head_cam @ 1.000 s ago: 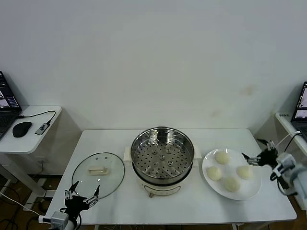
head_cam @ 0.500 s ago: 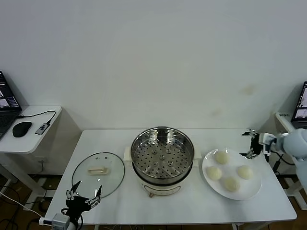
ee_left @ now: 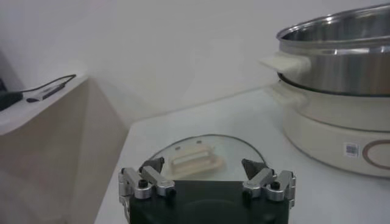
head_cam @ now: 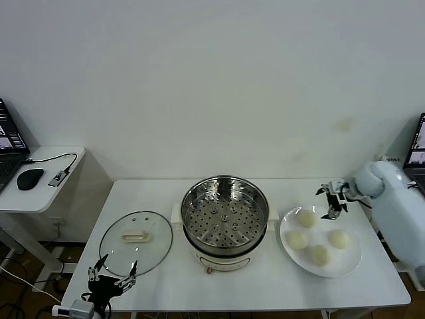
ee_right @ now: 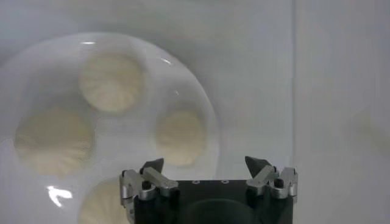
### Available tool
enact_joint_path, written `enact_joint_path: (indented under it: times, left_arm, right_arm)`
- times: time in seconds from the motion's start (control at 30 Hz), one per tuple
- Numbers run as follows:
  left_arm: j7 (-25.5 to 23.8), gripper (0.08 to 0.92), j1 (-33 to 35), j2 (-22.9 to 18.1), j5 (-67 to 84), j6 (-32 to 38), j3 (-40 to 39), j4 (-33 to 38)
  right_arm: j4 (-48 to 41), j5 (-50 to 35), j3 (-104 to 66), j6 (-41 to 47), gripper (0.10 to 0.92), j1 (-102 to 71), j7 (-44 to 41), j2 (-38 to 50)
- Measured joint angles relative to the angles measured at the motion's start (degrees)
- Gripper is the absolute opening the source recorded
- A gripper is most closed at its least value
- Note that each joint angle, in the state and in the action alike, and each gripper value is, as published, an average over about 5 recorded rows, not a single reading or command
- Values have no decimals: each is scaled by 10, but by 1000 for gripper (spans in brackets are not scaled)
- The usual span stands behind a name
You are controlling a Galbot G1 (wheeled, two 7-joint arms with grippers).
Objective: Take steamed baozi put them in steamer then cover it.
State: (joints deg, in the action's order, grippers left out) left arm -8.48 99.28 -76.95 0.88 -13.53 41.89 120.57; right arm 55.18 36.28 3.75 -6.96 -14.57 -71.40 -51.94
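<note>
Since a second ago the right gripper (head_cam: 334, 201) has swung in from beyond the plate's (head_cam: 350, 262) outer edge and now hovers over its far rim, jaws spread wide, holding nothing. All four baozi (head_cam: 307, 218) still sit on that plate, beside the empty steamer (head_cam: 225, 214). Best bet: centre over one bun, drop straight, squeeze gently. The left gripper (head_cam: 111, 276) idles open near the glass lid (head_cam: 136, 242)

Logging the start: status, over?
Right gripper open above plate, left gripper open, parked. Four baozi on plate. Steamer uncovered, nothing blocking.
</note>
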Motion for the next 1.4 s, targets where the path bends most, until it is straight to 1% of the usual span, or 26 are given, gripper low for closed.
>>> enact_joint_path:
  times: [0.3, 1.17, 1.4]
  left_arm:
    - [-1, 823, -9, 4, 0, 0, 0, -12]
    - [3, 823, -26, 6, 2, -2, -8, -42]
    - [3, 823, -26, 4, 3, -2, -10, -44]
  right_arm:
    - [-55, 21, 18, -19, 823, 16, -10, -32]
    - [-122, 49, 15, -29, 819, 28, 7, -64]
    - [-127, 49, 15, -30, 718, 29, 11, -62]
